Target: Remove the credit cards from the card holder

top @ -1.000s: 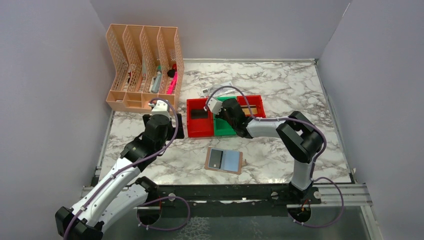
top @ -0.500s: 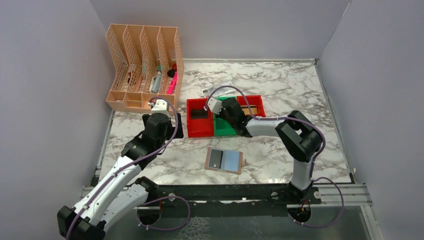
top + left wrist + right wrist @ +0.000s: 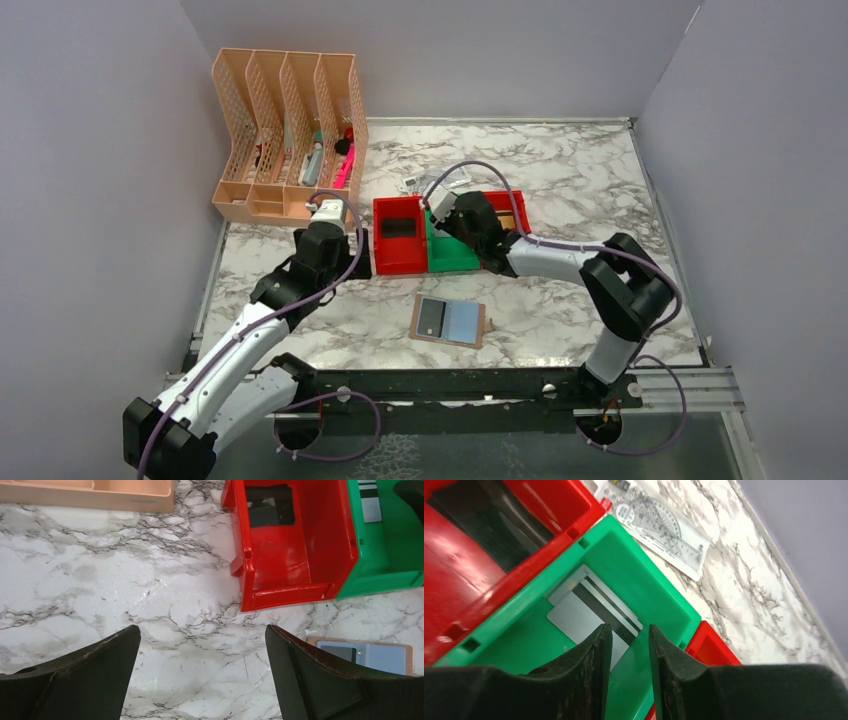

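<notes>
The tan card holder (image 3: 448,321) lies open on the marble in front of the bins, with a dark credit card (image 3: 431,318) in its left panel. It also shows at the lower right of the left wrist view (image 3: 380,656). A grey credit card (image 3: 584,611) with a black stripe lies flat in the green bin (image 3: 659,605). My right gripper (image 3: 630,630) hovers just above that card, open by a narrow gap with nothing between its fingers. Another dark card (image 3: 270,505) lies in the left red bin (image 3: 300,565). My left gripper (image 3: 202,635) stands wide open over bare marble, left of the holder.
A second red bin (image 3: 508,212) sits right of the green one (image 3: 447,252), with a gold-toned strip showing inside. A clear protractor (image 3: 659,530) lies behind the bins. The peach file organiser (image 3: 285,135) stands at the back left. Grey walls close the table on three sides.
My right gripper has opened and drawn back up and to the right, leaving the grey card in the green bin. The left arm has edged forward and right, still open.
</notes>
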### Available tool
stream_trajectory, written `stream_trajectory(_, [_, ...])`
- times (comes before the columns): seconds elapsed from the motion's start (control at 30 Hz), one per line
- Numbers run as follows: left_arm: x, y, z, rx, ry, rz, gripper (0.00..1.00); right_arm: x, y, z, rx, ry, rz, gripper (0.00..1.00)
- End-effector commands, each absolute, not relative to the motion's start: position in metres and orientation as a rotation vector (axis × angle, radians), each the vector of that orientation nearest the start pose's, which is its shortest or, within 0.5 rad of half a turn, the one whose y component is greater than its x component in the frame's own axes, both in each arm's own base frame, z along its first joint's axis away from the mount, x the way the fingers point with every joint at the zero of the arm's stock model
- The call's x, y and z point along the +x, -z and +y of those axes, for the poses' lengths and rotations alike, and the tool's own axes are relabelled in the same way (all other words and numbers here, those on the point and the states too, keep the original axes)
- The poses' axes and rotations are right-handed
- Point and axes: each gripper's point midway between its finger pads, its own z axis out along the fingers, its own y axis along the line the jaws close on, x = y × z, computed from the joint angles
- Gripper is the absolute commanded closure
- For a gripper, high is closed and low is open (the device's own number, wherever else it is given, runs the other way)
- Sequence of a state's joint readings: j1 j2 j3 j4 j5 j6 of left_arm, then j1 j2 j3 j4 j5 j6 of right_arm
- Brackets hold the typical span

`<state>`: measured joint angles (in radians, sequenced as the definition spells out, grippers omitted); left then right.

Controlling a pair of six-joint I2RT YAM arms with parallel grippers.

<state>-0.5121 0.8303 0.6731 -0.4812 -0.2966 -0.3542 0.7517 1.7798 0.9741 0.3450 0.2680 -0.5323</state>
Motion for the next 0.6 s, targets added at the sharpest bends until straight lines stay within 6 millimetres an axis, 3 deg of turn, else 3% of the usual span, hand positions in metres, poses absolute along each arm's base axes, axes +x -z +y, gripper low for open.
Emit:
stream_trajectory(0.0, [0.253,-0.156,-0.115,0.064,0.261,2.198,0.01,0.375,-0.133,0.294,-0.875,-0.123,1.736,0.62])
stream_trajectory(0.1, [0.251,-0.153,-0.125,0.099,0.310,2.219,0.01,0.352,-0.142,0.288,-0.683,-0.293,1.831,0.60])
stream_trajectory(0.2, [0.249,-0.151,-0.134,0.130,0.372,2.223,0.01,0.319,-0.153,0.281,-0.398,-0.519,1.961,0.51])
stream_trajectory(0.27, [0.246,-0.150,-0.145,0.162,0.440,2.225,0.01,0.292,-0.144,0.275,-0.266,-0.634,2.089,0.47])
stream_trajectory(0.43, [0.236,-0.144,-0.172,0.218,0.627,2.249,0.05,0.215,-0.128,0.290,-0.237,-1.061,2.233,0.49])
stream_trajectory(0.57, [0.228,-0.133,-0.190,0.200,0.763,2.292,0.21,0.178,-0.116,0.297,-0.170,-1.320,2.281,0.53])
